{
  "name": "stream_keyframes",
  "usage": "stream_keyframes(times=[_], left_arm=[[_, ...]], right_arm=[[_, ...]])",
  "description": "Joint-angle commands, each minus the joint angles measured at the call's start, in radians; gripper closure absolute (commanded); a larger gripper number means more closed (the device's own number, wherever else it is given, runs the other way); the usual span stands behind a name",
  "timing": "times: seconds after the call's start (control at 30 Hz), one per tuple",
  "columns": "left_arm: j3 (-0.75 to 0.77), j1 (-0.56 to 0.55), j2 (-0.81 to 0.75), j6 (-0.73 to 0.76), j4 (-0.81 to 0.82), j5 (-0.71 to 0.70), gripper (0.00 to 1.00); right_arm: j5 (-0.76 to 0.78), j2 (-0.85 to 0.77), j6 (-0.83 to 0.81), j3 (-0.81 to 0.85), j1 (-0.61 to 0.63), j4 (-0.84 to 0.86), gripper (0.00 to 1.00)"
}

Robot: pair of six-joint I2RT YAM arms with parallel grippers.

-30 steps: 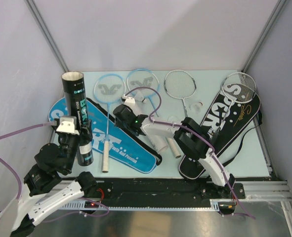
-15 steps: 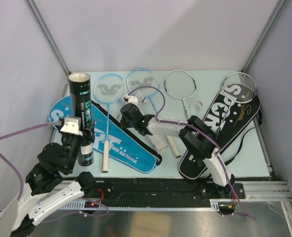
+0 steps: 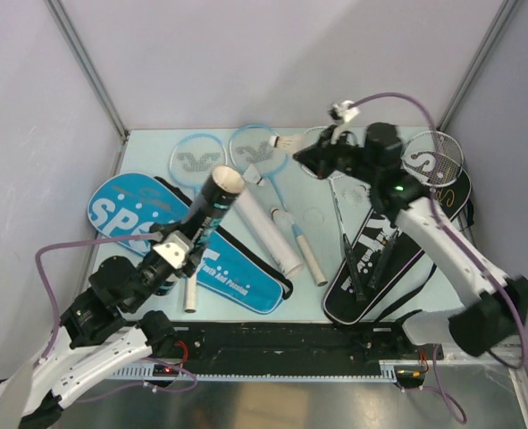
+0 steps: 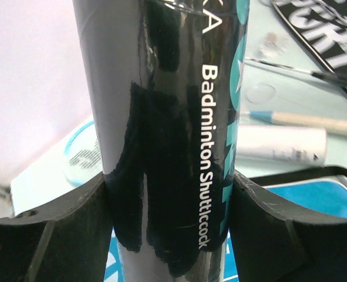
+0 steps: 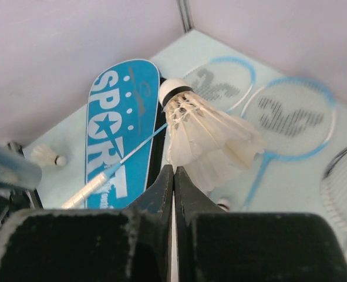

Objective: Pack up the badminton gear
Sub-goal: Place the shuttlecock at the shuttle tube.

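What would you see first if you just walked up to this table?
The left gripper holds a big black tube, tilted over the blue cover. At the far side, the right gripper pinches a white shuttlecock by its feathers, up above the rackets.

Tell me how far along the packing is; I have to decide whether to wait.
Done: nothing visibly packed. In hand: the left hand holds the black tube tilted, mouth up, and the right hand is shut on a shuttlecock by its feathers, held up in the air. Left: the light-blue rackets and silver rackets lie outside the blue cover and black cover, and the white tube lies loose.
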Motion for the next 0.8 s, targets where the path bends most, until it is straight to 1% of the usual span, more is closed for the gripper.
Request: stream_keyframes(times=[0.0, 0.13, 0.33, 0.47, 0.57, 0.77], left_arm=[[-0.013, 0.004, 0.032, 0.131, 0.054, 0.186, 0.35], [-0.015, 0.004, 0.078, 0.198, 0.044, 0.155, 0.35], [-0.006, 0.002, 0.156, 0.294, 0.038, 0.119, 0.35], [-0.002, -0.004, 0.198, 0.329, 0.037, 0.098, 0.36], [0.003, -0.006, 0.224, 0.352, 0.038, 0.090, 0.36], [0.029, -0.014, 0.259, 0.381, 0.038, 0.085, 0.36]], right_arm=[[-0.385, -0.175, -0.288, -0.013, -0.110, -0.179, 1.00], [-0.521, -0.281, -0.496, 0.016, -0.166, -0.356, 1.00], [-0.573, -0.330, -0.676, 0.112, -0.209, -0.612, 1.00], [-0.569, -0.338, -0.728, 0.187, -0.210, -0.729, 1.00], [-0.571, -0.353, -0.736, 0.206, -0.200, -0.761, 1.00], [-0.522, -0.330, -0.773, 0.231, -0.125, -0.847, 1.00]])
